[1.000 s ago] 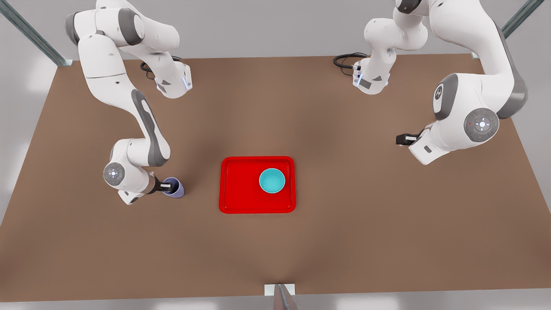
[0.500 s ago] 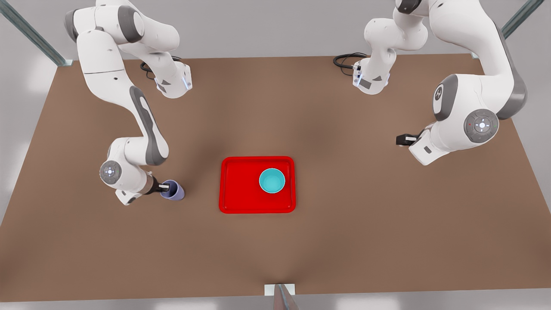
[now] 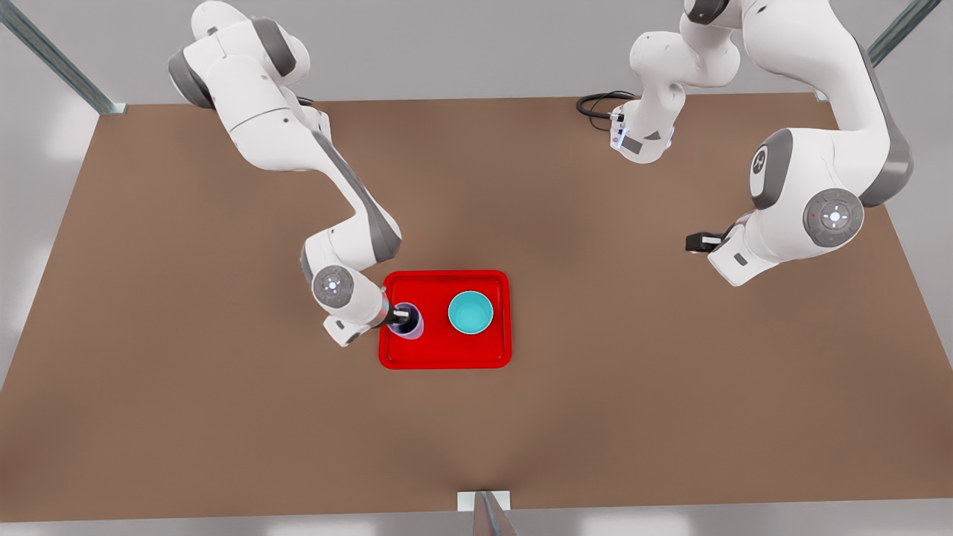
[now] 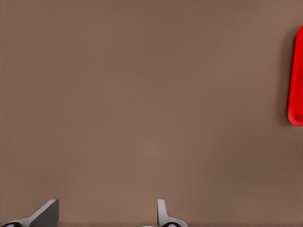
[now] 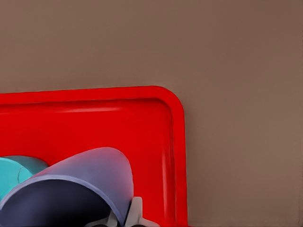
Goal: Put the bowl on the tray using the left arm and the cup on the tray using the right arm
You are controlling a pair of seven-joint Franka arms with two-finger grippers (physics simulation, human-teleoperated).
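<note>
Over the tray, my right gripper pinches the cup's rim.
The bowl sits beside it; my left gripper waits, spread open and empty.

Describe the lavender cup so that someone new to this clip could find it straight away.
Start at the bright red rectangular tray in the middle of the brown table. Over its end toward the front view's left, the right gripper is shut on the small pale lavender tapered cup. Its neighbour, the turquoise round bowl, is wider, shallower and sits free on the tray.
</note>
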